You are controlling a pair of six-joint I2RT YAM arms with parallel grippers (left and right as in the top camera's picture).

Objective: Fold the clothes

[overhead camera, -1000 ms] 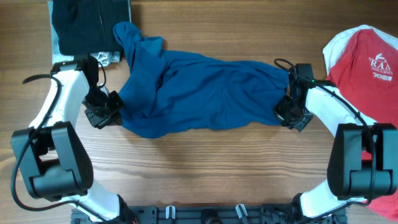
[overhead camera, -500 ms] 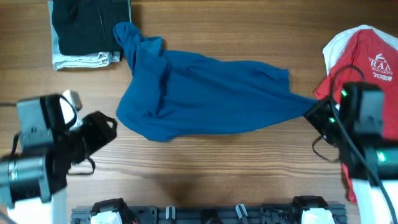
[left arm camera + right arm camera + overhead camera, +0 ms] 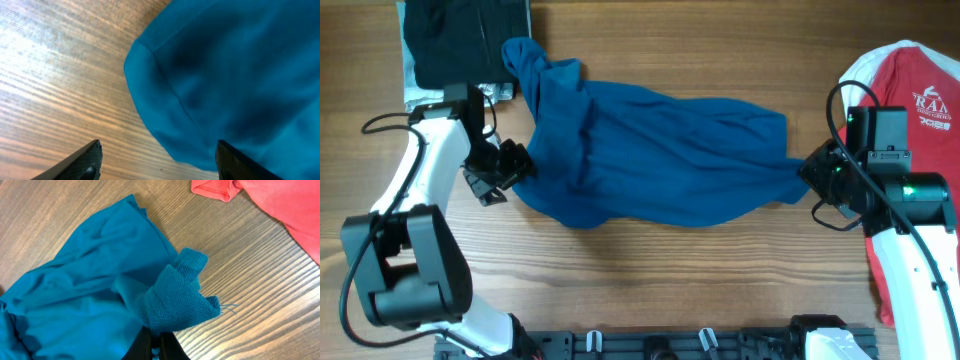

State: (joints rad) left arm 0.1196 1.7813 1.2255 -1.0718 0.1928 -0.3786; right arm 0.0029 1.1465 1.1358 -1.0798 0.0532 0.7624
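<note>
Tension explains most of the layout: the blue shirt lies stretched sideways across the middle of the wooden table. The right gripper, at the shirt's right tip, has its fingers pressed together on a bunched corner of the cloth, apparently to pull the garment out flat. In the right wrist view that pinched corner stands up in a crumpled peak above the closed fingers, with a loose thread at its edge. The left gripper sits at the shirt's left edge with its fingers spread wide and nothing between them. Its wrist view shows a rounded, hemmed lobe of cloth just ahead of the gap, so it is probably lined up to take hold there. The shirt is a soft, matte knit in deep teal-blue, heavily creased, with a twisted clump at its upper left end. It is not yet flat, so folding proper looks some way off. Right of the shirt, beyond the right gripper, lies a red T-shirt with white trim and lettering. Above the shirt's left end sits a dark folded stack over a pale layer.
</note>
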